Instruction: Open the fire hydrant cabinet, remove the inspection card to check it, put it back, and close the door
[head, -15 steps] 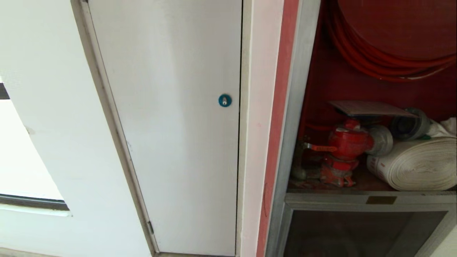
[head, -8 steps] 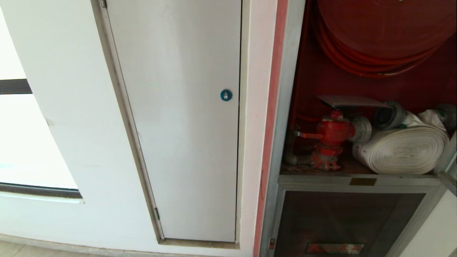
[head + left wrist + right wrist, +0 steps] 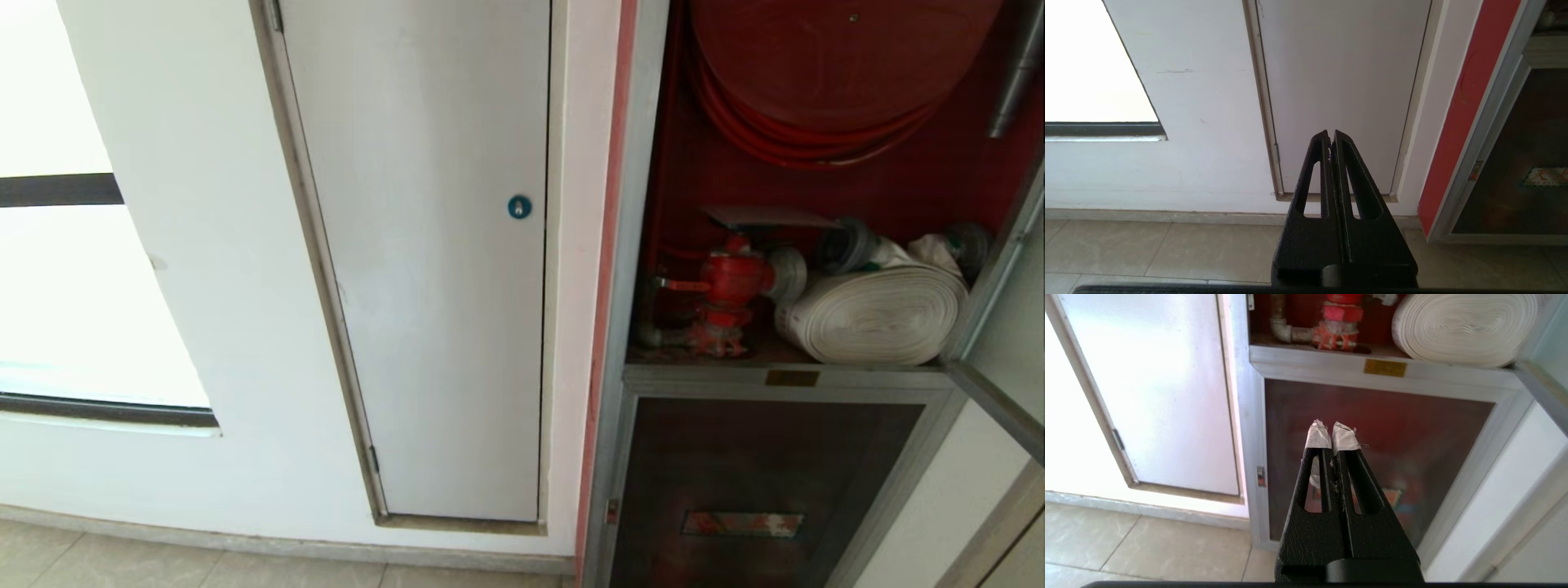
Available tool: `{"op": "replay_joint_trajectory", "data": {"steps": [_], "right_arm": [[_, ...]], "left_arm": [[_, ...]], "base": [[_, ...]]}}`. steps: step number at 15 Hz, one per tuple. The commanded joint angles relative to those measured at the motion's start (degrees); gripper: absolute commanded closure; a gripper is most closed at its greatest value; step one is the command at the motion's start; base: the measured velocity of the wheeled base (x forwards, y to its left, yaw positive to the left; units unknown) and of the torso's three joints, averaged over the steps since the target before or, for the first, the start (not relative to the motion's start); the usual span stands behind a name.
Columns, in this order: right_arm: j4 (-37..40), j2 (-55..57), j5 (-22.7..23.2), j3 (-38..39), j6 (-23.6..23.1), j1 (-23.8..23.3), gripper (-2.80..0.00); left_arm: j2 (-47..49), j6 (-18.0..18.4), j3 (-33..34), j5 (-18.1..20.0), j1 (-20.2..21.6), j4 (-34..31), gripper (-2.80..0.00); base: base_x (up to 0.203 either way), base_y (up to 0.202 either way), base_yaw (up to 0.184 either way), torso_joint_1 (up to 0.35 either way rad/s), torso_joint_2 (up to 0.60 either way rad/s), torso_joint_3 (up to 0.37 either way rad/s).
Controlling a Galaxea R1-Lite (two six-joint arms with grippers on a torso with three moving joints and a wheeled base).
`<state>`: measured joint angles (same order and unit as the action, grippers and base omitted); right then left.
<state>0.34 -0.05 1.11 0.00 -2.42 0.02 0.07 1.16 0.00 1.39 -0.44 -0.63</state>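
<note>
The fire hydrant cabinet [image 3: 614, 245] stands open at the right of the head view, showing its red hose reel [image 3: 841, 73], red valve [image 3: 727, 286] and white rolled hose [image 3: 873, 314]. The inspection card [image 3: 767, 216] lies flat above the valve. The door [image 3: 992, 392] is swung out at the far right edge. Neither arm shows in the head view. My right gripper [image 3: 1332, 430] is shut and empty, with white-taped tips, low in front of the cabinet's lower dark panel [image 3: 1380, 428]. My left gripper [image 3: 1331, 132] is shut and empty, facing the foot of the white door [image 3: 1343, 81].
A plain white door [image 3: 433, 261] with a round blue lock [image 3: 518, 207] fills the wall left of the cabinet. A bright window [image 3: 73, 302] sits further left. Beige floor tiles [image 3: 163, 563] run along the wall's base. The open door's frame [image 3: 1541, 390] juts out at the right.
The whole head view has shifted: the cabinet and white door look smaller and higher, floor tiles and the open door's frame have come into sight. That is camera motion; the things kept still.
</note>
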Motion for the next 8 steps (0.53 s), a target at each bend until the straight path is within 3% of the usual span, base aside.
{"op": "replay_joint_trajectory", "data": {"steps": [1,5,8], "right_arm": [[0.01,0.05,0.04,0.0,-0.04,-0.02,0.0],[0.01,0.05,0.04,0.0,-0.04,0.06,0.0],[0.01,0.06,0.04,0.0,-0.05,0.06,0.0]], "left_arm": [[0.01,-0.02,0.0,0.02,0.0,0.02,0.0],[0.01,-0.1,0.0,-0.16,0.0,0.02,0.0],[0.01,-0.1,0.0,-0.16,0.0,0.02,0.0]], "base": [[-0.197,0.0,0.004,0.003,0.0,0.002],[-0.167,0.0,0.001,0.0,0.0,0.003],[0.0,0.0,0.0,0.0,0.0,0.0]]}}
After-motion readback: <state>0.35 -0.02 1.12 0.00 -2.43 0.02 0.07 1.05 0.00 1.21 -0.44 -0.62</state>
